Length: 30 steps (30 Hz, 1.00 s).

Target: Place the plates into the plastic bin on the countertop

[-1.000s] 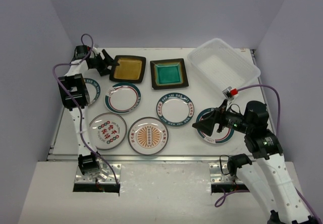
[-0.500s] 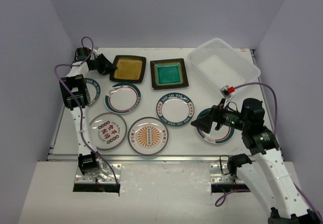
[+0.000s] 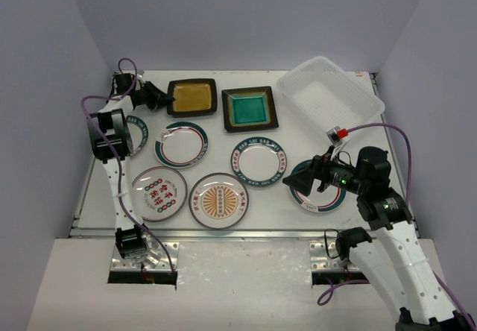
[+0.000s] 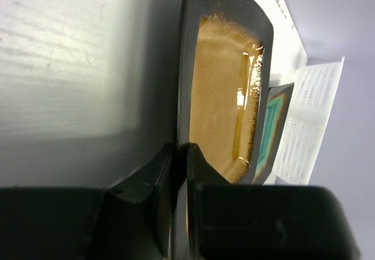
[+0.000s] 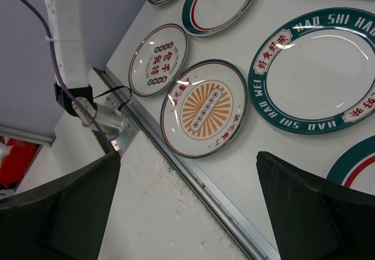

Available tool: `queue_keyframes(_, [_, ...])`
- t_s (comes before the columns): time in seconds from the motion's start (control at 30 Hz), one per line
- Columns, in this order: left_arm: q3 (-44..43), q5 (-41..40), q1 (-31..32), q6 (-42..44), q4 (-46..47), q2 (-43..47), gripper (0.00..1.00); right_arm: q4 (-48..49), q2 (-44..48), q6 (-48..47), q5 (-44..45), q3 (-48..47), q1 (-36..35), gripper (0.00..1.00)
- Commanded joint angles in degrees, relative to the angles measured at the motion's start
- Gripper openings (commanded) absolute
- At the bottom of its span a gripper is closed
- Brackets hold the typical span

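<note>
My left gripper (image 3: 158, 98) is shut on the left dark rim of the amber square plate (image 3: 192, 98) at the back left. In the left wrist view the jaws pinch that rim (image 4: 180, 150). The teal square plate (image 3: 250, 109) lies beside it. The plastic bin (image 3: 330, 92) sits at the back right with nothing in it. Several round plates lie on the countertop (image 3: 298, 133), among them a sunburst plate (image 3: 218, 200) and a red-character plate (image 3: 159, 193). My right gripper (image 3: 298, 182) hangs open over a round teal-rimmed plate (image 3: 322, 197), holding nothing.
A metal strip (image 3: 223, 232) runs along the countertop's front edge. One round plate (image 3: 136, 132) lies partly under the left arm. Purple-grey walls close in the back and both sides. The right arm's cable (image 3: 387, 128) loops near the bin.
My left gripper has shut on the amber plate's rim, and the plate has shifted slightly. The right gripper has moved a little left and stayed open.
</note>
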<state>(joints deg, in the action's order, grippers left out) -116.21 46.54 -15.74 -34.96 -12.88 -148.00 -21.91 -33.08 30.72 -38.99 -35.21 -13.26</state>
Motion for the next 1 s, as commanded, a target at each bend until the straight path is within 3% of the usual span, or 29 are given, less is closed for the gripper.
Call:
queue_keyframes(0.0, [5.36,-2.44,-0.43,-7.07,9.83,9.66,0.00,2.54,-0.06,0.38,1.20,0.97,-0.02,0.99])
queue_keyframes(0.2, [15.41,-5.66,-0.53,-12.05,19.43,22.44,0.00,4.52,-4.30,5.40,0.11,0.43,0.07,0.99])
queue_keyframes(0.47, [27.46,-1.98,0.00,-21.90,29.38,33.68,0.00,7.06,-9.79,9.00,0.83,-2.30,0.07,0.99])
queue_keyframes(0.77, [48.97,-0.88,5.36,-22.07,34.22,55.10,0.00,6.49,-30.56,7.78,-7.81,-21.30,2.90,0.99])
queue_keyframes(0.97, [63.52,-6.56,11.81,-22.89,33.08,69.64,0.00,8.19,-43.39,6.28,-6.04,-31.20,2.89,0.99])
